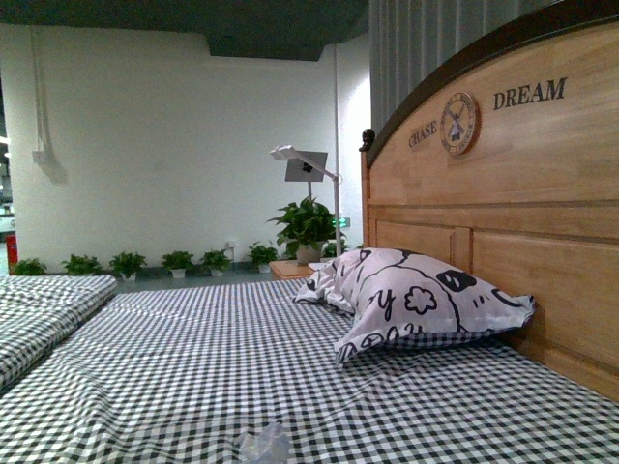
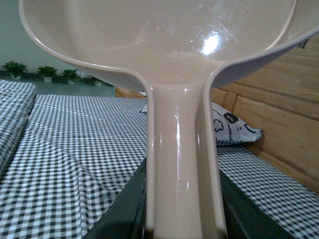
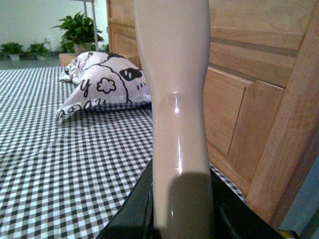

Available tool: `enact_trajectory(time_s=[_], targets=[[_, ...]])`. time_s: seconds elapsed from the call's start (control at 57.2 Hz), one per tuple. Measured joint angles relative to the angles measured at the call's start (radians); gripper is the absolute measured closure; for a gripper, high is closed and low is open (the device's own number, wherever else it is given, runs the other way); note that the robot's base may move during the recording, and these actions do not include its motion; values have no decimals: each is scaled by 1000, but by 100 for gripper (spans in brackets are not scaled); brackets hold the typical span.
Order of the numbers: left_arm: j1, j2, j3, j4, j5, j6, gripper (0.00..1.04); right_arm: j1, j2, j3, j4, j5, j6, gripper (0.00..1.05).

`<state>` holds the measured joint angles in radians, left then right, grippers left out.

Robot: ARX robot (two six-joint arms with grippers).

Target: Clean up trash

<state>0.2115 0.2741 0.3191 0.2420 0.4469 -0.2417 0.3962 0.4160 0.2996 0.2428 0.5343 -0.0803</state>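
A small crumpled pale wad, the trash, lies on the checked bedsheet at the near edge of the front view, partly cut off by the frame. My left gripper is shut on the handle of the beige dustpan, whose scoop fills the top of the left wrist view. My right gripper is shut on the beige brush handle, which stands upright in the right wrist view; the brush head is out of view. Neither arm shows in the front view. The trash shows in neither wrist view.
A white pillow with black cartoon prints lies against the wooden headboard on the right. The black-and-white checked sheet covers the bed. A folded checked blanket lies at the left. Potted plants stand beyond the bed.
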Motion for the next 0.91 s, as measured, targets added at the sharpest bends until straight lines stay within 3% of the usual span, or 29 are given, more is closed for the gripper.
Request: enact_trajectory(time_s=[0.07, 0.157, 0.227, 0.472, 0.751, 0.908], targets=[[-2, 2, 1, -8, 0, 3, 78, -1, 0, 0, 0, 1, 0, 84], [-13, 123, 175, -464, -83, 227, 78, -2, -8, 1, 0, 5, 0, 84], [-13, 201, 206, -566, -92, 315, 78, -1, -8, 1, 0, -2, 0, 84], [-38, 592, 343, -506, -75, 681, 78, -2, -5, 1, 0, 2, 0, 84], [-146, 828, 400, -589, -78, 870, 78, -2, -5, 1, 0, 1, 0, 84], [-163, 908, 400, -576, -98, 944, 78, -2, -5, 1, 0, 1, 0, 84]])
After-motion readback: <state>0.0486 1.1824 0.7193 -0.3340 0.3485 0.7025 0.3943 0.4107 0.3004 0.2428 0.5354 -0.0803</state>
